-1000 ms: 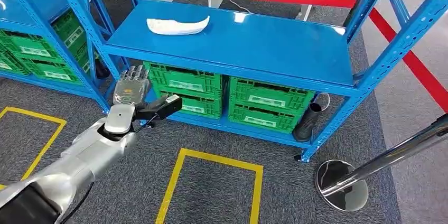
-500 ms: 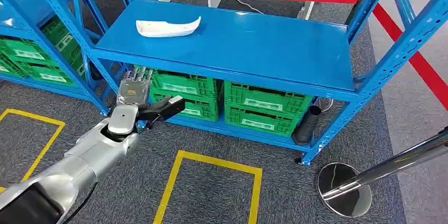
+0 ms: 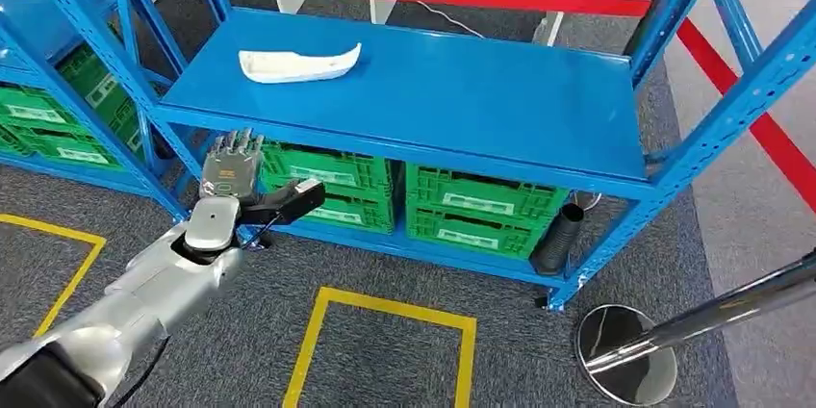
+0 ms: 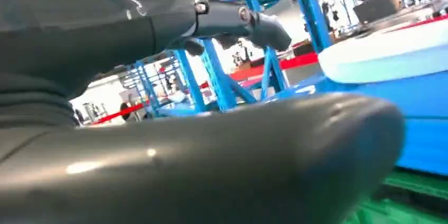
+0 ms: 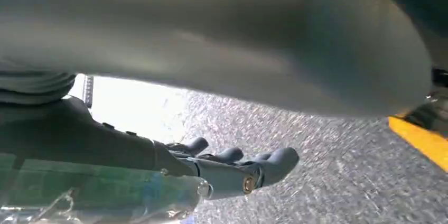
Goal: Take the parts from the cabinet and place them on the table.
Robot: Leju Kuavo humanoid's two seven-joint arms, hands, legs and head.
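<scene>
Since one second ago the whole head view has slid, the blue shelf and white part drifting left in frame, which reads as the camera turning rather than anything on the shelf shifting; the left robot hand sits a little lower-left in frame than before, posture unchanged.

Left to right: the left robot hand is raised in front of the shelf's lower level, below the front edge of the blue shelf. Its fingers point up and stand apart, thumb out to the side, nothing held.

The white part lies above and beyond this robot hand, slightly to its right, on the shelf's left rear area. Its long axis runs across the shelf, roughly parallel to the front edge.

It is an elongated, curved white shell, one end upturned, apparently rigid plastic.

The right robot hand hangs over grey carpet, fingers loosely extended and holding nothing, judged the farther one.
</scene>
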